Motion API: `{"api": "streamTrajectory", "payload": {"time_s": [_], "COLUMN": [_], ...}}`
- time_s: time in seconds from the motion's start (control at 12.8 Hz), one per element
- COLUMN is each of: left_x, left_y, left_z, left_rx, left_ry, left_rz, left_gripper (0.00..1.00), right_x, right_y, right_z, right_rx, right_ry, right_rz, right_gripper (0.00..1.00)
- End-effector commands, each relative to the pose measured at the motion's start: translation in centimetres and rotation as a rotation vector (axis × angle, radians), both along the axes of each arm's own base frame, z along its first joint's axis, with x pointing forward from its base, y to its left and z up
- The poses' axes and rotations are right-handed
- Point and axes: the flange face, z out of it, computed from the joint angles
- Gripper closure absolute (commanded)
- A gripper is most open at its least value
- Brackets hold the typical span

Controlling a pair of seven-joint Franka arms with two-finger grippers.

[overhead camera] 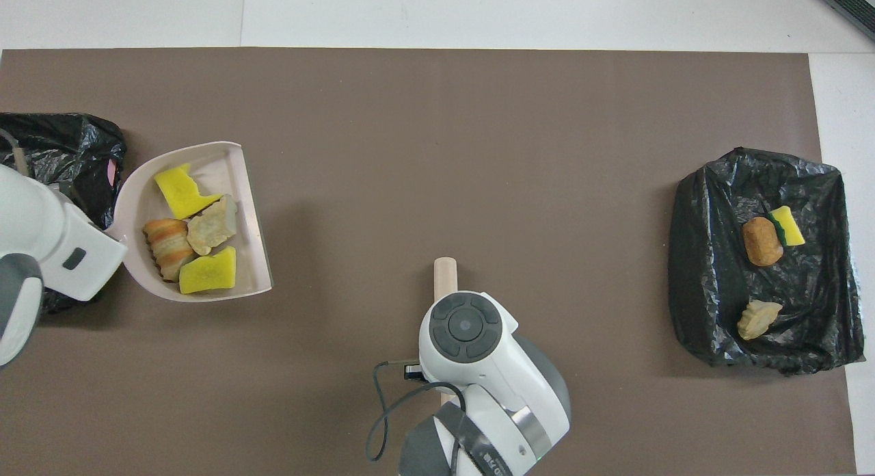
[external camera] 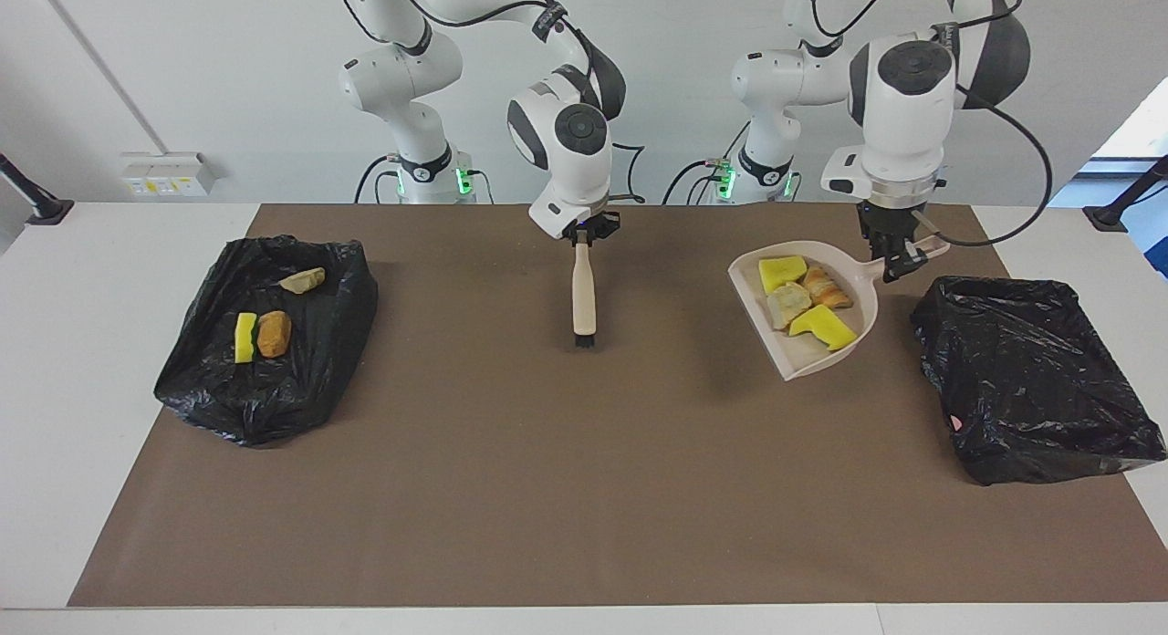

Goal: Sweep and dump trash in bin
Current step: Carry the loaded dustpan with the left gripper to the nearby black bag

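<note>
A beige dustpan [external camera: 801, 356] [overhead camera: 250, 257] hangs over the brown mat, just beside the black-lined bin [external camera: 1031, 379] [overhead camera: 55, 154] at the left arm's end. My left gripper [external camera: 892, 256] is shut on its handle. Several pieces of trash lie in it: yellow sponge chunks [external camera: 782, 271] [overhead camera: 181, 191], a tan lump [external camera: 787, 304] [overhead camera: 213, 224] and an orange bread piece [external camera: 827, 289] [overhead camera: 166, 239]. My right gripper [external camera: 581, 236] is shut on the beige brush [external camera: 583, 293] [overhead camera: 445, 274], which hangs bristles down over the middle of the mat. In the overhead view both grippers are hidden under their wrists.
A second black-lined bin [external camera: 265, 379] [overhead camera: 759, 325] at the right arm's end holds a sponge chunk [external camera: 245, 337], a bread lump [external camera: 274, 333] and a tan lump [external camera: 302, 280]. The brown mat [external camera: 547, 489] covers most of the white table.
</note>
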Motion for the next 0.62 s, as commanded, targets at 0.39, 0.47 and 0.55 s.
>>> {"api": "streamTrajectory", "payload": {"time_s": [0.39,0.47,0.55], "left_x": [1.2,1.3,1.3], "left_y": [16.1,16.8,18.4], "left_z": [4.8,4.9,4.7], "left_rx": [-0.008,0.0,0.025], "left_ry": [-0.103,-0.12,-0.119], "left_rz": [0.045,0.039,0.038], "left_gripper": [1.0,1.0,1.0], "right_x": [-3.8,-3.8,-3.8], "right_y": [-0.8,-0.9,-0.8], "right_z": [-1.2,-1.3,-1.4], "right_rx": [-0.006,-0.002,0.002], "right_ry": [-0.007,-0.013,-0.017], "right_rz": [0.004,0.002,-0.001], "right_gripper": [1.0,1.0,1.0]}}
